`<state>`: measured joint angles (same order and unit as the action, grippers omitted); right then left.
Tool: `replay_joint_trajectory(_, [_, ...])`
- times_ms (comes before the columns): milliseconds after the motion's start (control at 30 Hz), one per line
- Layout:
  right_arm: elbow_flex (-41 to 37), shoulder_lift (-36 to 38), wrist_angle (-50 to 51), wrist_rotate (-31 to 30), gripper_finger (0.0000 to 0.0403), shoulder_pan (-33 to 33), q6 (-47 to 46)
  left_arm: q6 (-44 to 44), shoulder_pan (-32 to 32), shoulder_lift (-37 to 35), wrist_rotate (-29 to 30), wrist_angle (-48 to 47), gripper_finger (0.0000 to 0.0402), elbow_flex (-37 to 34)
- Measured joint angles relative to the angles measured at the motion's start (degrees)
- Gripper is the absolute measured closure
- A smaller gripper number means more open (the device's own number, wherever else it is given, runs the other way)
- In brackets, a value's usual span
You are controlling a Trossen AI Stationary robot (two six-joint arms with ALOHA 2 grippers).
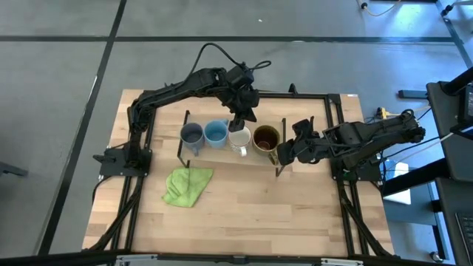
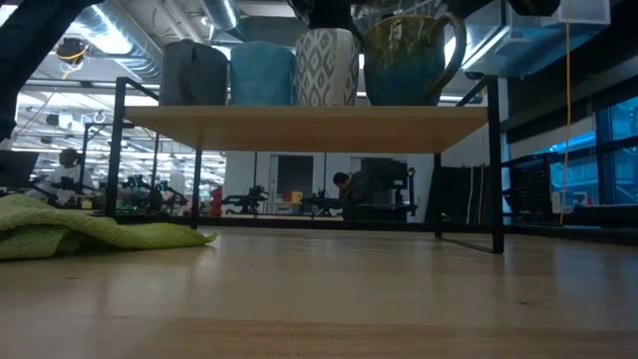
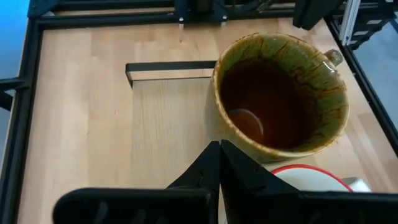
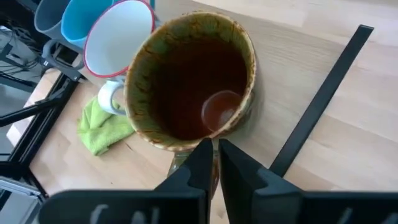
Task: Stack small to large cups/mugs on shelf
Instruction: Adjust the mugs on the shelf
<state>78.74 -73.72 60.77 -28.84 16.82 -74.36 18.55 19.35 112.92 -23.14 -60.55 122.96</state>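
Now, on the shelf [image 1: 222,159], four mugs in a row, each touching or just beside its neighbour: grey-blue mug [image 1: 191,135] at the left end, then light blue mug [image 1: 216,133], then white mug [image 1: 239,139], then the larger brown mug [image 1: 266,137] at the right end, just beside the black wire frame. All upright, mouths up; dark glaze inside the brown one. From table height, same order along the raised board, with the brown mug's handle turned outward toward the end of the shelf.

Above the white mug, left gripper [image 1: 240,122], fingers pressed tight together, nothing between them; its tips over the white rim, close beside the brown mug.

At the shelf's right end, right gripper [image 1: 284,153], reaching in from the side, fingers drawn to a narrow slit with nothing between them, above the brown mug's handle at the mug's outer side.

In front of the shelf on the table [image 1: 259,214], toward the left, a crumpled green cloth [image 1: 186,185], well apart from the mugs.
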Motion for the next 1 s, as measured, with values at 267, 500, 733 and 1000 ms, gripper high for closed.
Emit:
replay_joint_trajectory(267, [0.0,0.0,1.9,0.0,0.0375,1.5,-1.1,-0.1,0.0,1.9,0.1,0.2,0.0391,0.0])
replay_joint_trajectory(500, [0.0,0.0,6.5,1.7,0.0397,2.6,-4.9,0.0,0.2,1.9,0.1,1.7,0.04,0.0])
replay_joint_trajectory(733, [0.0,0.0,6.3,1.9,0.0398,2.6,-6.2,0.0,0.6,2.6,0.0,1.4,0.0399,0.0])
replay_joint_trajectory(1000, [-1.2,-0.1,3.2,2.0,0.0395,2.6,-6.2,0.0,0.6,3.2,-0.6,1.9,0.0395,0.0])
